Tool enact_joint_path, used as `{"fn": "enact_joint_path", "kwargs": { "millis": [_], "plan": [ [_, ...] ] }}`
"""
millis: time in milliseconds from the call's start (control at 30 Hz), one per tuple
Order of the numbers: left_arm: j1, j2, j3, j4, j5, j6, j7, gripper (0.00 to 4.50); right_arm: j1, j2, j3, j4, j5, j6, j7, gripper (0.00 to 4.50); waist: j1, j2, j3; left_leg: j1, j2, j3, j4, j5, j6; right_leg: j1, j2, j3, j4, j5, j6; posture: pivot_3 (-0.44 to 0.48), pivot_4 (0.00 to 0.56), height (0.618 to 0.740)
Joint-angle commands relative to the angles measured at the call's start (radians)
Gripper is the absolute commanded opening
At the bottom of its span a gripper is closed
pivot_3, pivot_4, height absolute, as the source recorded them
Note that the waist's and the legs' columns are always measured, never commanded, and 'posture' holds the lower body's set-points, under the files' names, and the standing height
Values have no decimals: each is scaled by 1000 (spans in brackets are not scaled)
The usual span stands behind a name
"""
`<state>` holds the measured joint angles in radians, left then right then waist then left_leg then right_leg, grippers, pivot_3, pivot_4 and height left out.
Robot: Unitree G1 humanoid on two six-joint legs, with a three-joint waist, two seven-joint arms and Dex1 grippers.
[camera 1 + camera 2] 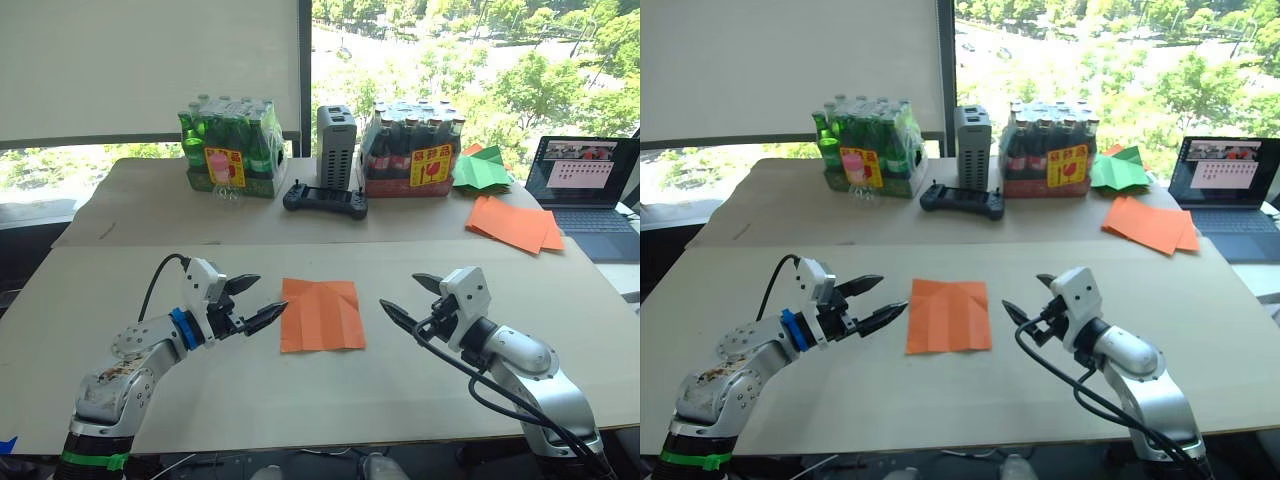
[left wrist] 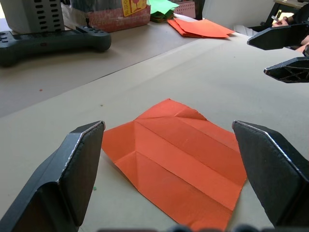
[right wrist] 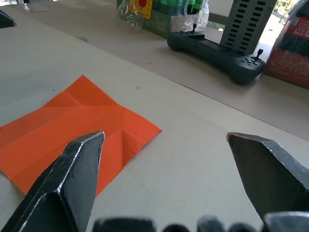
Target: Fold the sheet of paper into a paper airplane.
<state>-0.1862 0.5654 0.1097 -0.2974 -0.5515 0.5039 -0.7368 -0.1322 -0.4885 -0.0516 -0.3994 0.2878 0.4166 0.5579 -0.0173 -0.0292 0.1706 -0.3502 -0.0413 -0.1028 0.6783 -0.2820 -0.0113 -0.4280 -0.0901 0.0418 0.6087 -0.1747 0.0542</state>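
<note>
Currently both spread claws, left claw (image 1: 252, 300) and right claw (image 1: 405, 298), flank the flat sheet of paper (image 1: 320, 314).

We see strong daylight pouring in through the window (image 1: 470, 60) behind the desk (image 1: 120, 300), where the trees outside look washed out. The desk surface is evenly bright, with only soft, short shadows (faintest near the window). In the wrist views the near pincer fingers (image 2: 72, 174) look slightly soft, and things beyond the desk's far edge blur.
</note>
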Motion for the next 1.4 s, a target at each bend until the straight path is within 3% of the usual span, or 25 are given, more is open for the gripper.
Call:
{"fn": "enact_joint_path", "kwargs": {
  "millis": [33,367,833,1300,1400],
  "plan": [
    [-16,2,-1,-18,5,-11,-2,4500,-9,-10,-23,-26,8,-10,-2,4488,0,0,0,0,0,0,0,0,0,0,0,0,0,0,0,0,150,723],
    [-56,-10,-53,50,27,-30,-47,4500,-21,-5,-10,-14,-3,-11,-7,4488,1,0,0,0,0,0,0,0,0,0,0,0,0,0,0,0,150,723],
    [-256,-95,-272,404,296,-198,-87,49,-10,-8,17,-22,-33,2,-13,4500,-3,0,0,-1,0,0,0,0,0,0,0,0,0,0,0,0,150,723],
    [-233,-53,-382,447,446,-189,-149,49,-53,-53,68,8,-59,59,20,4500,-1,0,0,0,0,0,0,0,0,0,0,0,0,0,0,0,150,723],
    [-230,-57,-380,440,448,-185,-151,0,-78,-94,103,74,-107,51,38,3330,0,0,0,1,0,0,0,0,0,1,0,0,0,0,0,0,150,723]
  ]
}}
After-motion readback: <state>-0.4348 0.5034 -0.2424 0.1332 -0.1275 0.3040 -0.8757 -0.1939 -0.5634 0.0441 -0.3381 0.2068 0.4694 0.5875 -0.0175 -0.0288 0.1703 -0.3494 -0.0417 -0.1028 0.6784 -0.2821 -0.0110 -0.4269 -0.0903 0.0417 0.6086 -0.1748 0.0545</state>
